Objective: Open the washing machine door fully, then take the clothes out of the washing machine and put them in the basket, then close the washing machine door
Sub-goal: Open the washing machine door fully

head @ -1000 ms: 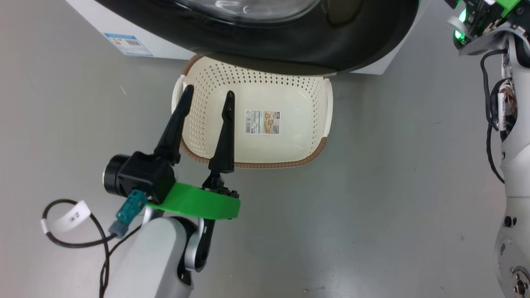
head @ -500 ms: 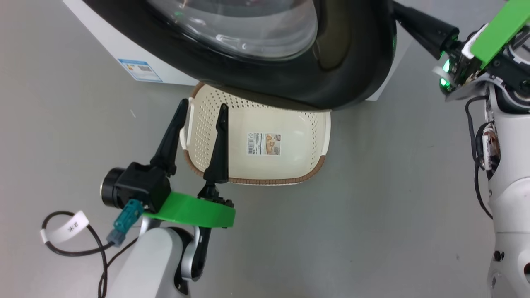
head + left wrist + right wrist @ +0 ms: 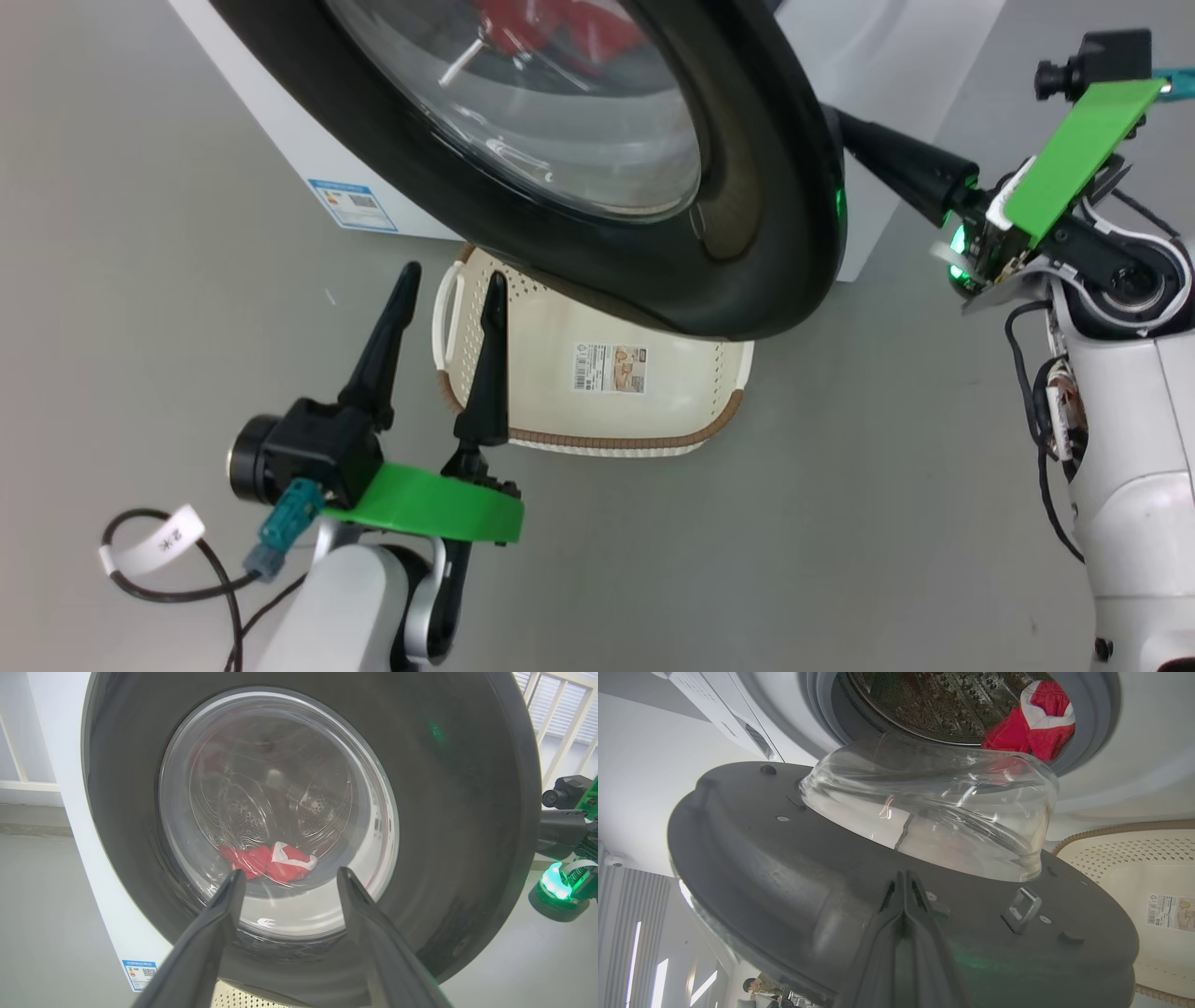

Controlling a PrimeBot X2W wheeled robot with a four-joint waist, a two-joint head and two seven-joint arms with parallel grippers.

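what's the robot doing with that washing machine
The right gripper, fingers shut, rests against the inner face of the washing machine door, which stands partly open. The red clothes lie inside the washing machine. The left gripper hangs open near the basket, which sits on the floor below the door, no clothes visible in it.

Bright, even indoor light leaves only soft shadows on the floor. The door shows glare on its glossy rim, a green glint from the right gripper's light, and reflections that smear the clothes. Wrist views bow at the edges.
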